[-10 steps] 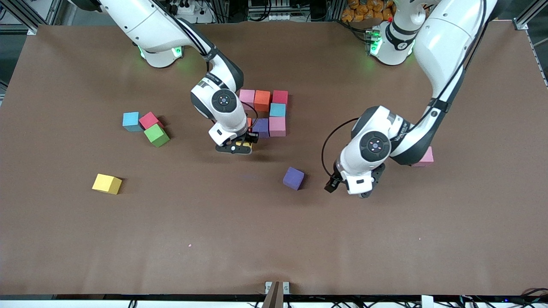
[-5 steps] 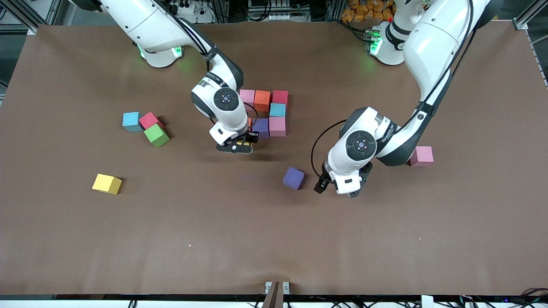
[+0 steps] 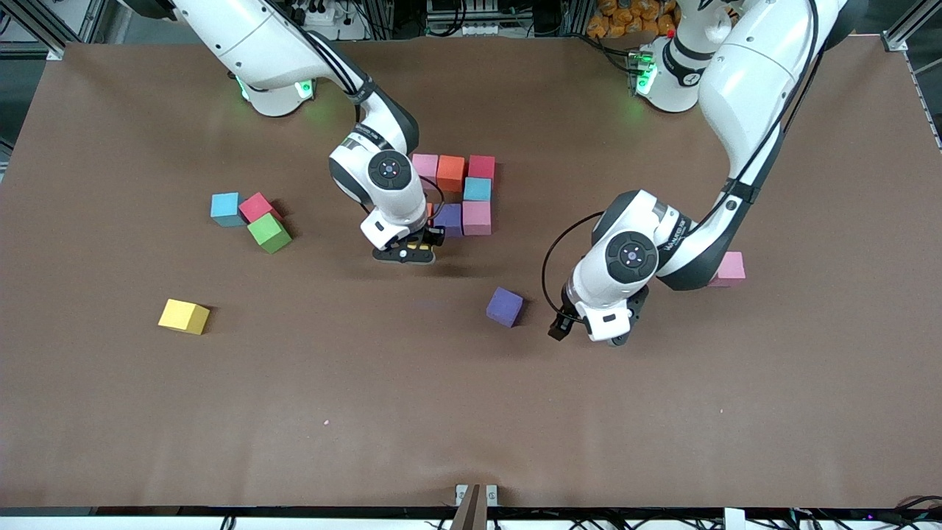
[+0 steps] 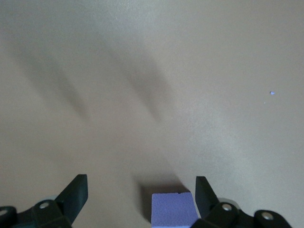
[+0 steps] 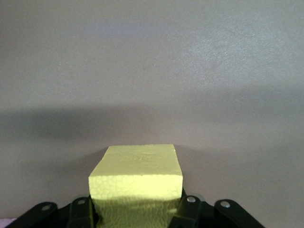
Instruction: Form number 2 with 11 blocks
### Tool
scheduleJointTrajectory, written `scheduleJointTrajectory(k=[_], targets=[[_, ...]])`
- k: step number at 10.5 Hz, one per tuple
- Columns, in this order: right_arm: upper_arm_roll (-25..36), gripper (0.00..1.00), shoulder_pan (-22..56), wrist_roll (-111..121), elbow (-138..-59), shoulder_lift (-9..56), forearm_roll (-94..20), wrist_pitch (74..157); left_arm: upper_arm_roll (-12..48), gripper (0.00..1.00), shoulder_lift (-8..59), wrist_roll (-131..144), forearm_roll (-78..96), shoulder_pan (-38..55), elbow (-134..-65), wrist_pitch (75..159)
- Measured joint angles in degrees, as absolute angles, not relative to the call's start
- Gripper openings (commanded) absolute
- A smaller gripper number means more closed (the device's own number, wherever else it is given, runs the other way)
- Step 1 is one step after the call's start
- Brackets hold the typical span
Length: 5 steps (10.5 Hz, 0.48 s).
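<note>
Step in hand, by judgement: placing a yellow cube [image 5: 136, 178] into the number 2 [image 3: 462, 193], partly built mid-table. Right hand [image 3: 412, 253] clamped on that cube, low at the edge of the digit nearest the camera. Next: seat flush against the neighbouring cubes, then release. Left hand [image 4: 141, 199] fingers apart, over bare table [image 3: 441, 397] just beside the loose purple cube [image 3: 505, 306]; next: centre over it, descend, close. Matte foam cubes, square-edged, pitted skin, likely compressible. Loose blocks scattered elsewhere, green cube [image 3: 268, 232] among them.
</note>
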<state>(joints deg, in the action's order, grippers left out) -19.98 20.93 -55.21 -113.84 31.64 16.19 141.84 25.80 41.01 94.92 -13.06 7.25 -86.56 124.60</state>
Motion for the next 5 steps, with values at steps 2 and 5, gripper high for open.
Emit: scheduleJointTrajectory(k=[2,5], targets=[[-19.23,1.0,20.91,-55.31,-113.85,32.06,16.46,141.64,25.76,1.0,41.03,94.94,-13.06,7.25,-86.43,124.6],[-18.76,1.0,20.8,-55.47,-112.18,32.12,16.8,140.09,25.82,1.0,41.52,94.98,-13.06,7.72,-86.35,126.76]])
